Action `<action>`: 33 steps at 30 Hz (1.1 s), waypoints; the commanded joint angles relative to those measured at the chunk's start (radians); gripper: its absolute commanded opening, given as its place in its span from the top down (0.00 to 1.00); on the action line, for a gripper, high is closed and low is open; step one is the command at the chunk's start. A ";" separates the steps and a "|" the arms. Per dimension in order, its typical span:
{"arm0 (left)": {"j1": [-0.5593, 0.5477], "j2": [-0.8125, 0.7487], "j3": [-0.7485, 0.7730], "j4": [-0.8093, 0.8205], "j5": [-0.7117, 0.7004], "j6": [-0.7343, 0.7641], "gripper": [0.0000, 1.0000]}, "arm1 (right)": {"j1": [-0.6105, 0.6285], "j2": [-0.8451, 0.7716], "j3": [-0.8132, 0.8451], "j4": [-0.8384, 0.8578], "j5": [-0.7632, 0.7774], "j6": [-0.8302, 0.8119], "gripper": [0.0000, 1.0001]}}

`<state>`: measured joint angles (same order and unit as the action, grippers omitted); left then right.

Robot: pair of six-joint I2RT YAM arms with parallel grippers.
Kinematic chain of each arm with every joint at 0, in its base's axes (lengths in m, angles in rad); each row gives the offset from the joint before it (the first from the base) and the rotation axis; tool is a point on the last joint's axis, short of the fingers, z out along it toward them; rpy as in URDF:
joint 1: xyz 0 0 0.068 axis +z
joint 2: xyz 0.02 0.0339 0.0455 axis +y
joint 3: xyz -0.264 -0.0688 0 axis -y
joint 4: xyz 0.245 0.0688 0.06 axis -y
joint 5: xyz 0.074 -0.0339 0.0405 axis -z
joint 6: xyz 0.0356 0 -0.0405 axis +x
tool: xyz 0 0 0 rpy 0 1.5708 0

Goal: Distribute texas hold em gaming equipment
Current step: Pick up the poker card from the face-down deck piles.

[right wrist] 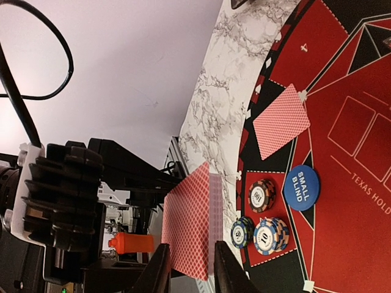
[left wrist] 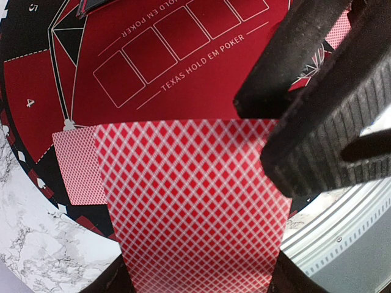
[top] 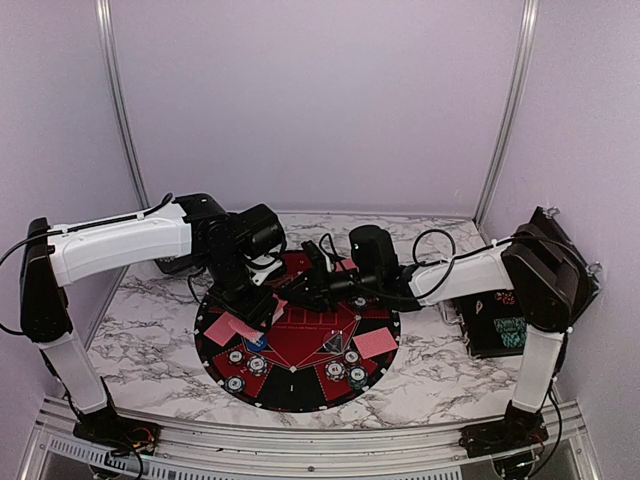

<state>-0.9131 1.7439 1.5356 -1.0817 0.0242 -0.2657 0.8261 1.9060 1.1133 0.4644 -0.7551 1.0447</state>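
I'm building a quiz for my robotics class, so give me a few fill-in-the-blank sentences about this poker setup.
The blue marker reads SMALL ____. The mat is printed TEXAS HOLD EM ____. The left gripper holds cards with ____ backs.
Missing words: BLIND, POKER, red.

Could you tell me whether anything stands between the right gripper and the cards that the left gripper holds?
Nothing visible does. The right gripper has its fingers on either side of the red-backed cards held by the left gripper.
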 commanded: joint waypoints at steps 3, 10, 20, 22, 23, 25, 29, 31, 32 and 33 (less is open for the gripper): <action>-0.005 -0.039 -0.002 -0.023 -0.013 -0.005 0.47 | 0.011 0.006 -0.012 0.045 -0.013 0.017 0.79; -0.004 -0.037 -0.003 -0.021 -0.012 -0.005 0.47 | 0.011 0.008 -0.016 0.046 -0.014 0.020 0.83; -0.005 -0.039 -0.006 -0.021 -0.011 -0.005 0.47 | 0.010 0.016 -0.006 0.039 -0.017 0.022 0.93; -0.005 -0.040 -0.006 -0.021 -0.010 -0.005 0.47 | 0.008 0.016 -0.004 0.039 -0.016 0.024 0.96; -0.004 -0.040 -0.006 -0.021 -0.010 -0.005 0.47 | 0.007 0.016 -0.005 0.039 -0.015 0.027 0.98; -0.005 -0.041 -0.007 -0.021 -0.010 -0.005 0.47 | 0.004 0.016 -0.005 0.042 -0.015 0.031 1.00; -0.006 -0.044 -0.011 -0.021 -0.009 -0.005 0.47 | -0.005 0.009 -0.006 0.046 -0.010 0.041 1.00; -0.005 -0.047 -0.012 -0.021 -0.010 -0.005 0.47 | -0.011 0.005 -0.004 0.046 -0.009 0.043 1.00; -0.005 -0.048 -0.014 -0.021 -0.010 -0.005 0.47 | -0.015 0.004 -0.005 0.047 -0.008 0.044 1.00; -0.005 -0.048 -0.014 -0.020 -0.010 -0.005 0.47 | -0.018 0.002 -0.006 0.048 -0.007 0.047 1.00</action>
<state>-0.9131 1.7439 1.5333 -1.0817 0.0181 -0.2661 0.8211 1.9129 1.0950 0.4911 -0.7620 1.0809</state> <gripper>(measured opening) 0.671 0.004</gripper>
